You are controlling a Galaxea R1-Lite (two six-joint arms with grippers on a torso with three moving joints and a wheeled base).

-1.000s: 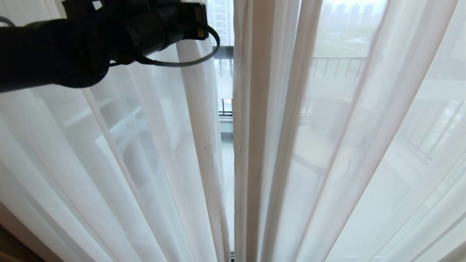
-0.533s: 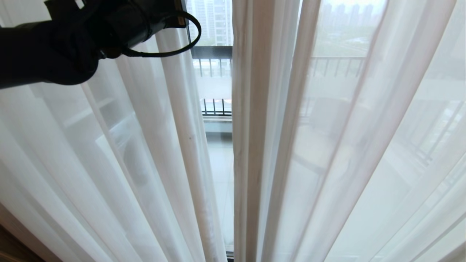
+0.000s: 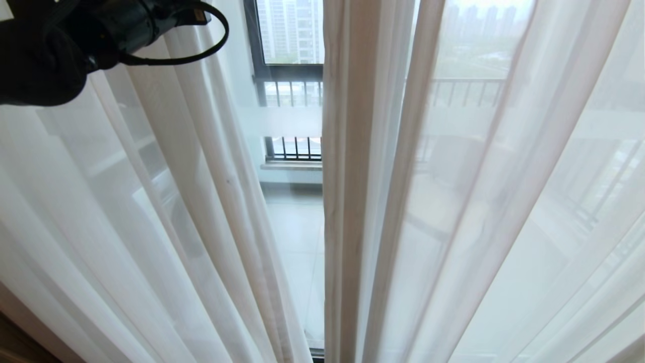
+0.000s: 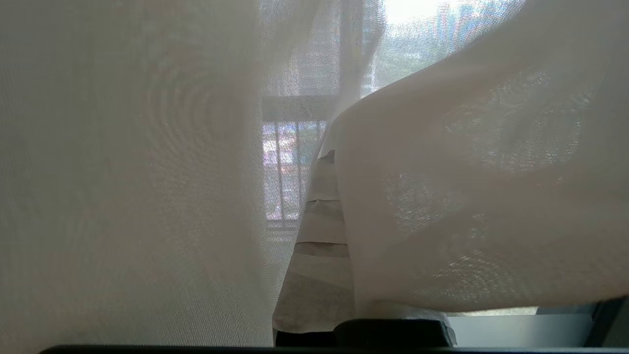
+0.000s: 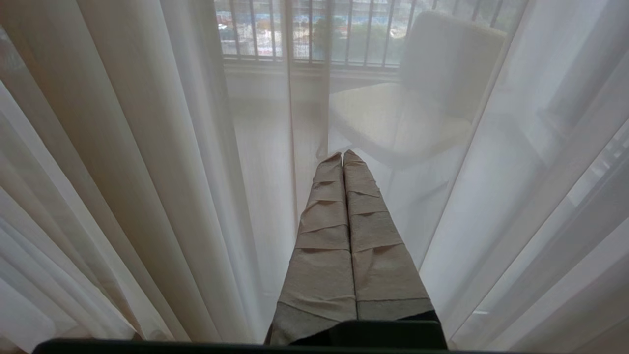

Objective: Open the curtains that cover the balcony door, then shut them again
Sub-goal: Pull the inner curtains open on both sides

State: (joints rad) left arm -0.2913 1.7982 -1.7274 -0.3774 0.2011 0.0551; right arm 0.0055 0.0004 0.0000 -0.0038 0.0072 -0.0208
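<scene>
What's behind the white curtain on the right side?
Through the right sheer curtain you can faintly see a pale chair and balcony railing bars. The fabric blurs everything else out there.

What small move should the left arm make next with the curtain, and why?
Probably carry on sweeping toward the robot's left. The left gripper has the left sheer panel draped over it, and the gap to the right sheer panel shows only a narrow strip of the balcony door. The right gripper hangs shut, idle.
</scene>
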